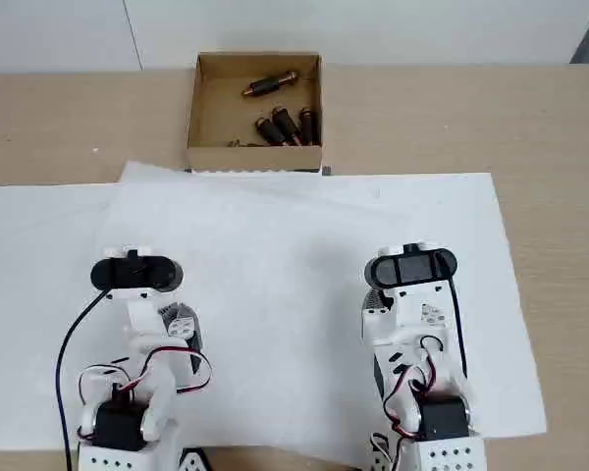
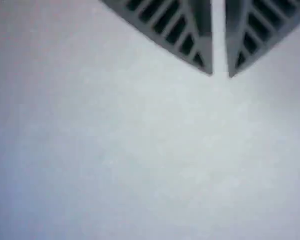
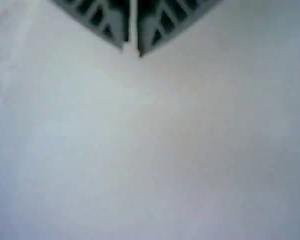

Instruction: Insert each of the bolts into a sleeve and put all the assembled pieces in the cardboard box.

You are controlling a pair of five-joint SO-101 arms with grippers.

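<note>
Just over the white paper (image 1: 294, 245), the left gripper (image 2: 220, 74) and right gripper (image 3: 132, 51) sit nearly closed, a slit between jaws, both empty.

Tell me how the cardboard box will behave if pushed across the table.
The cardboard box looks thin-walled and shallow, so it would probably slide rather than tip. The cylindrical pieces loose inside would likely roll. Its walls may flex if squeezed.

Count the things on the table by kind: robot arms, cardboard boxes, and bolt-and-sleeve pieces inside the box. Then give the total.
Arms: 2
Cardboard box: 1
Assembled pieces in the box: 4 that can be told apart
Total: 7
</note>
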